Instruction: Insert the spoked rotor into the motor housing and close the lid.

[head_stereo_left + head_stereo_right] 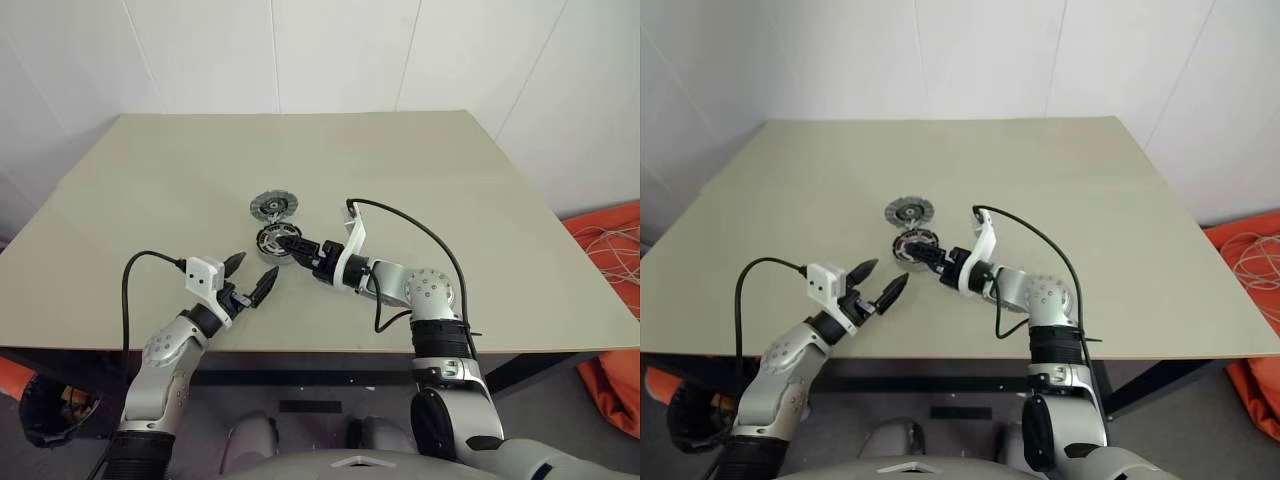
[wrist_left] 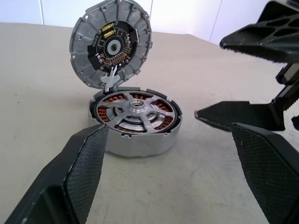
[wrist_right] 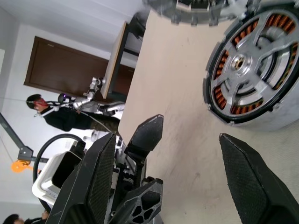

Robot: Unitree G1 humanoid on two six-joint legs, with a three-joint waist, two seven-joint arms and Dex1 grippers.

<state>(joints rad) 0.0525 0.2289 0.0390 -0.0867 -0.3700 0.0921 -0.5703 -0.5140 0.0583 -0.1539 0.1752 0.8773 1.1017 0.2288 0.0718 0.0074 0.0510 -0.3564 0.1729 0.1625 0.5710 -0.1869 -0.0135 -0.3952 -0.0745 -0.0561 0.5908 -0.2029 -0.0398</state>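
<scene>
Spoked rotor already sits inside the motor housing — you can see its silver spokes lying flat over the ring of copper windings, hub in the middle. The housing stands on the table near its centre, and the lid is tipped up on its hinge at the housing's 12 o'clock edge, its circuit-board face turned toward you, so the unit is not closed.

Your right gripper reaches in from about 4 o'clock of the housing, pointing forward and to the left. Its black fingers stand spread apart with nothing between them; in the right wrist view the housing shows just past the fingertips, apart from them. In the head views the tips overlap the housing's near-right rim, and you cannot tell from there whether they touch it.

Your left gripper hovers at roughly 7 o'clock of the housing, near but clear of it, aimed forward and to the right. Its jaws are wide open and empty — the left wrist view shows the housing framed between the two fingers, with the right gripper's fingers beside it.

A person is visible far in the background of the right wrist view.
</scene>
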